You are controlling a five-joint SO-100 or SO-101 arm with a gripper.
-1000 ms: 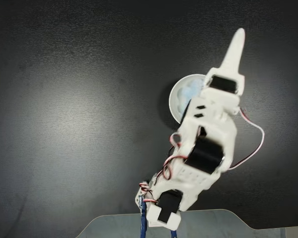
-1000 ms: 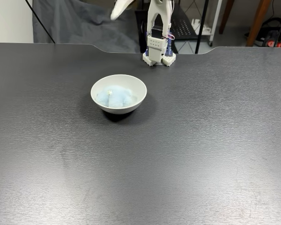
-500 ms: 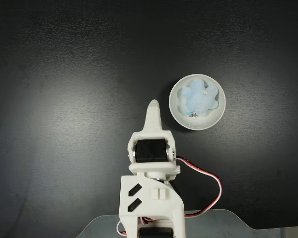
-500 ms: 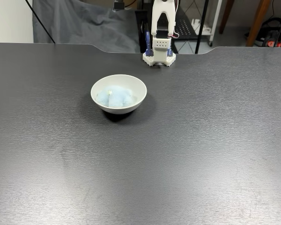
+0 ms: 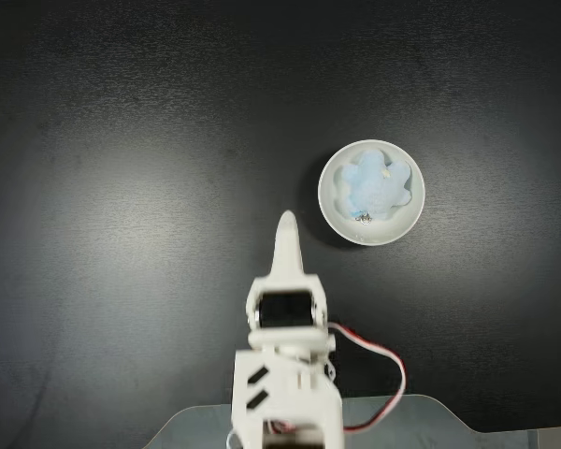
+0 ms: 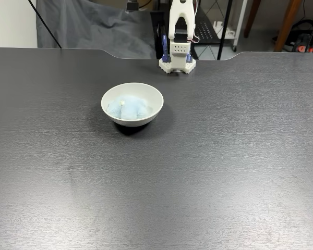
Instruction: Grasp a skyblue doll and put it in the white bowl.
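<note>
On the black table (image 6: 208, 172) sits the white bowl (image 5: 335, 207), and the doll (image 5: 378, 187) lies inside it, its pale blue fluff filling most of the hollow. A small metal ring shows at the doll's lower edge in a fixed view from above. In a fixed view from the front the bowl (image 6: 131, 116) stands near the table's middle, left of the arm's base, with the doll (image 6: 131, 107) low within its rim.

No brand, label or readable writing shows on the arm, bowl or table.

The arm (image 5: 285, 369) reaches up from the bottom edge in a fixed view from above, folded back over its base and well apart from the bowl. Its pincer (image 5: 286, 236) points toward the top of that view, with one white tapering finger seen from above; whether the fingers are apart or together cannot be told. It holds nothing. A red and white cable loops out at the arm's right side. From the front, the arm (image 6: 178, 39) stands upright at the table's far edge.
</note>
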